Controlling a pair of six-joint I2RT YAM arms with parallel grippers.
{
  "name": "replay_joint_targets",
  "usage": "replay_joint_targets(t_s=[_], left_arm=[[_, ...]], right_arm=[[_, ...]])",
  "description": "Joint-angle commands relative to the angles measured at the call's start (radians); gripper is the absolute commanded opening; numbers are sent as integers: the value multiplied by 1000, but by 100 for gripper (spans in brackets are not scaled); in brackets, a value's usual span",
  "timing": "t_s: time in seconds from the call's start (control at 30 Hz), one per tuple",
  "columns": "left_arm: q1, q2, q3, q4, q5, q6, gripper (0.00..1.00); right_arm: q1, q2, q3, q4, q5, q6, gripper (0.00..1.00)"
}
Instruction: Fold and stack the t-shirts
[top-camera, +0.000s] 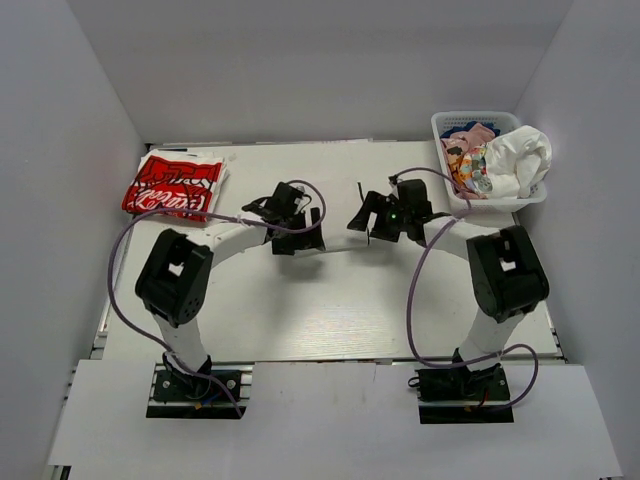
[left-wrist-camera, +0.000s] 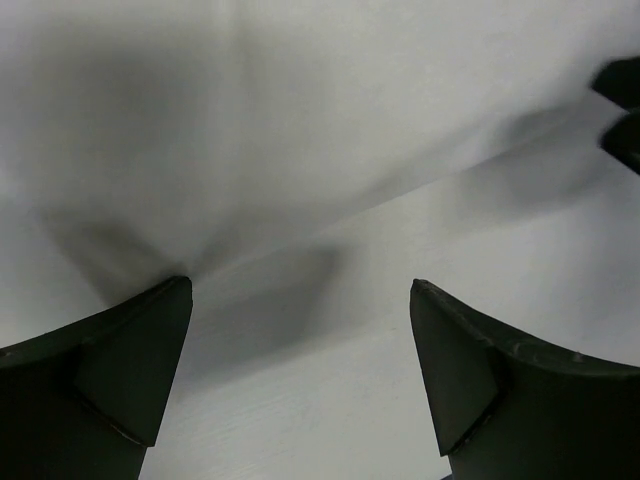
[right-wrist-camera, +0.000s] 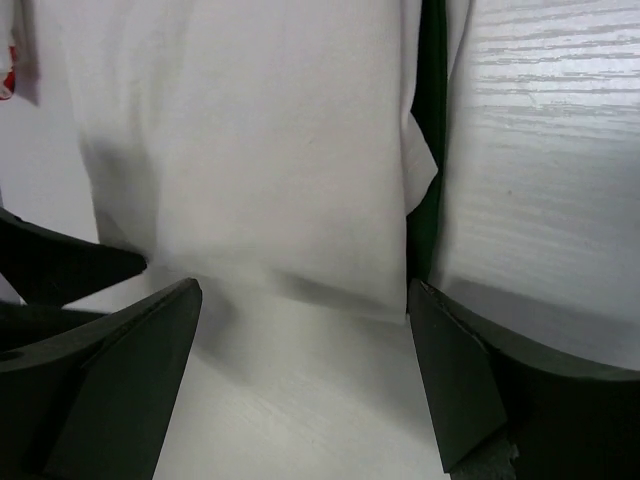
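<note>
A white t-shirt (right-wrist-camera: 250, 150) lies flat in the middle of the table, hard to tell from the white top in the top view (top-camera: 335, 175). A dark green strip (right-wrist-camera: 432, 120) shows along its edge. My right gripper (top-camera: 362, 215) is open and empty, low over the shirt's hem, which lies between the fingertips in the right wrist view (right-wrist-camera: 303, 285). My left gripper (top-camera: 310, 215) is open and empty just in front of the shirt's edge (left-wrist-camera: 300, 100), over bare table (left-wrist-camera: 300, 283). A folded red-and-white t-shirt (top-camera: 175, 187) lies at the far left.
A white lattice basket (top-camera: 500, 203) stands at the back right, holding crumpled pink (top-camera: 470, 140) and white (top-camera: 520, 155) shirts. The two grippers face each other closely near the table's middle. White walls enclose the table on three sides.
</note>
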Motion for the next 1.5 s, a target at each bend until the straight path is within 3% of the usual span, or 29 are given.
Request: replay_joint_targets(t_s=[0.0,0.13,0.3,0.5,0.73,0.8,0.9,1.07,1.3,1.47], left_arm=[[8,-171,-3,-132,-159,-1,100],[44,-265,-40,-158,-287,-30,100],[67,-204,23,-185,-383,-21,100],[119,7,179,-208,-354,-11,100],[171,135,210,-32,-247,16,100],[182,161,210,-9,-205,36,96],[182,208,219,2,-165,52,81],[156,273,210,43,-121,75,63],[174,327,242,40,-157,122,64],[174,233,251,40,-207,219,78]], right_arm=[[5,-159,-11,-57,44,-117,90],[2,-295,-49,-80,118,-167,90],[-3,-410,-88,-143,165,-195,90],[-3,-477,-100,-189,177,-204,90],[-4,-505,-80,-264,242,-232,90],[-7,-520,-89,-267,289,-226,90],[-6,-523,-79,-321,396,-211,90],[-7,-523,-75,-325,400,-206,90],[-4,-528,-88,-313,389,-217,90],[-9,-529,-80,-316,388,-226,90]])
